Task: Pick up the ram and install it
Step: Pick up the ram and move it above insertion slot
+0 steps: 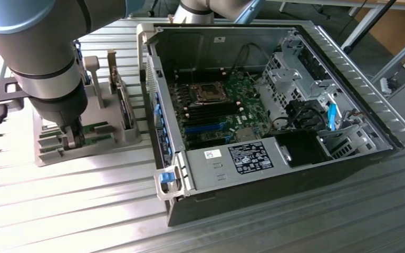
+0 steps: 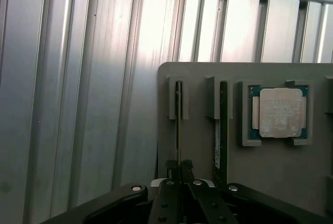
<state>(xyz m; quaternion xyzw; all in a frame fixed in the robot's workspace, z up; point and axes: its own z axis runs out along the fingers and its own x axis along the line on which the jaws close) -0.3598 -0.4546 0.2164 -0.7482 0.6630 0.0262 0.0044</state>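
**Item:** ram.
**Form:** a long, very thin board. In the wrist view it is presenting edge-on, as a narrow dark green line with a pale yellowish glint running along its edge. From this angle its faces are hiding whatever label or chips they carry.
**Position:** it is standing on its long edge in the grey holder, in the slot nearest the holder's edge, seated between the slot's two raised cheeks.

**Tool:** gripper.
**Condition:** the black fingers are sitting drawn in narrow, one at each face of the ram, pinching it near the middle of its length. The ram is resting in its slot while gripped.

**Neighbours on the holder:**
- The second ram is standing edge-on in the next slot, parallel and just beside the first. A white strip is showing along it.
- The CPU, square and silver with a green border, is lying flat in a recess further along.

**Setting, exterior view:**
- The arm is reaching straight down onto the holder.
- The holder is lying on the ribbed metal table, just beside the case, at the exterior view's left of it.
- The case is lying open on its side, with the motherboard facing up.
- The power supply is sitting along the case's near wall.
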